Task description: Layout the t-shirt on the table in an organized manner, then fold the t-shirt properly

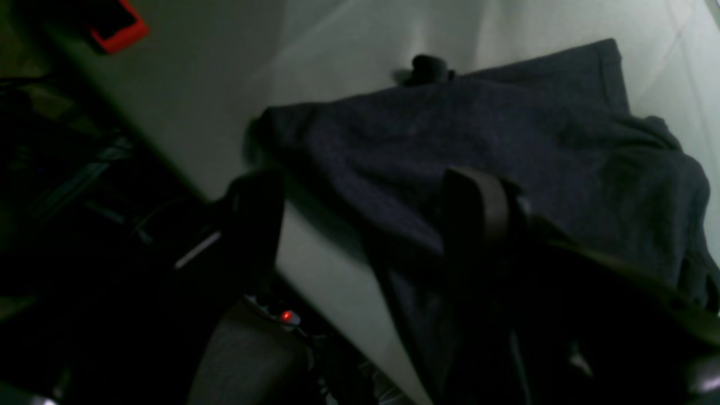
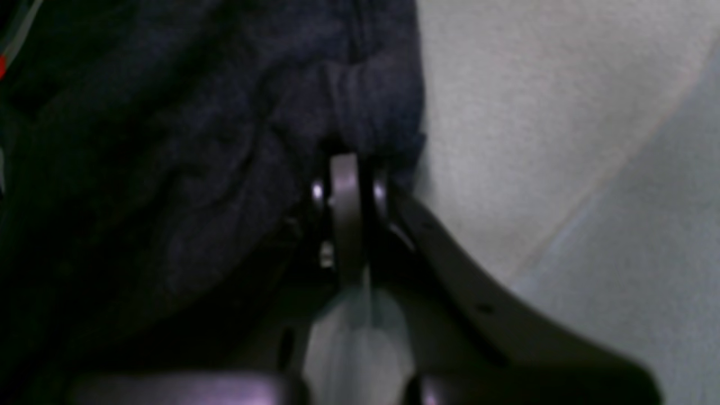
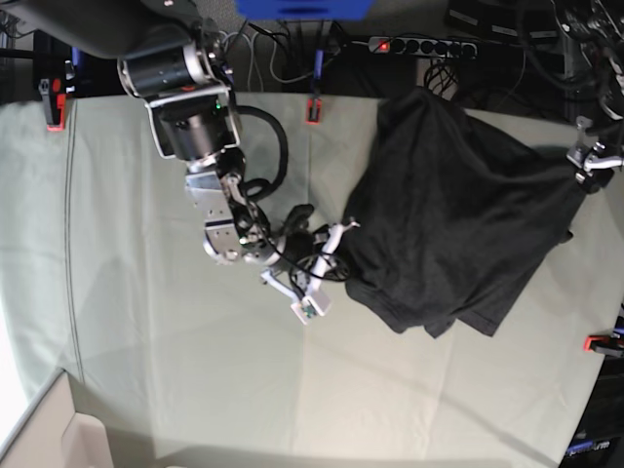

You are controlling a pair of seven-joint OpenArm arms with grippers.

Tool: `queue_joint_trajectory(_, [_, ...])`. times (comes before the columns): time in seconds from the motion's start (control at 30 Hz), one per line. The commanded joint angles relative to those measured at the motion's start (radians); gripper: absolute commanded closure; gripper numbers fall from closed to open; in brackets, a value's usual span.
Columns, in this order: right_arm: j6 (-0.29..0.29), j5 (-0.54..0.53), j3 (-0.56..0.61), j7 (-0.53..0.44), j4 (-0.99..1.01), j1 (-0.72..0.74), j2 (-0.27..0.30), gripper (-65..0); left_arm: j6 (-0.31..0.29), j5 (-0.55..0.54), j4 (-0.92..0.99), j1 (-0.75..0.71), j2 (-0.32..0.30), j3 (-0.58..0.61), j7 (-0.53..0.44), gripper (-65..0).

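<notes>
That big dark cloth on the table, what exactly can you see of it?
The dark charcoal-grey soft fabric t-shirt lies rumpled, not flat, on the right half of the pale grey-green cloth-covered table, with folds and a hanging lower edge. The right hand pinches its bunched edge; the left hand is part open above the table, holding nothing. No printed mark shows in these views.

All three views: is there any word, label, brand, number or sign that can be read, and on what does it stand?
None can be read.
The t-shirt: plain dark fabric, no print showing in any view.
The table: bare pale cloth, no marking.
The power strip beyond the table's far edge: only a red light, any lettering too small to read.
</notes>
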State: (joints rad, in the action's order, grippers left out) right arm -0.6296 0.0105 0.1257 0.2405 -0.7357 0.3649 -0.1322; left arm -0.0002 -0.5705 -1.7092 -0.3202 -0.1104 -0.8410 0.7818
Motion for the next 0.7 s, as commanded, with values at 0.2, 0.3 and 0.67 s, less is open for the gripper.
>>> queue_joint_trajectory(0.2, [-0.017,-0.017,-0.165,0.016,-0.324,-0.106,-0.002,0.0,-0.001,-0.007,-0.062,0.008,-0.021,-0.004,-0.018,-42.2])
queue_joint_trajectory(0.3, [-0.019,-0.017,-0.232,0.086,-0.531,-0.175,0.003,0.0,-0.001,-0.007,-0.078,0.053,-0.015,-0.004,-0.018,-42.2])
queue_joint_trajectory(0.67, [-0.013,-0.016,-0.611,0.132,-0.916,-0.315,0.022,0.0,-0.001,-0.009,-0.085,0.158,0.013,0.055,-0.008,-42.2])
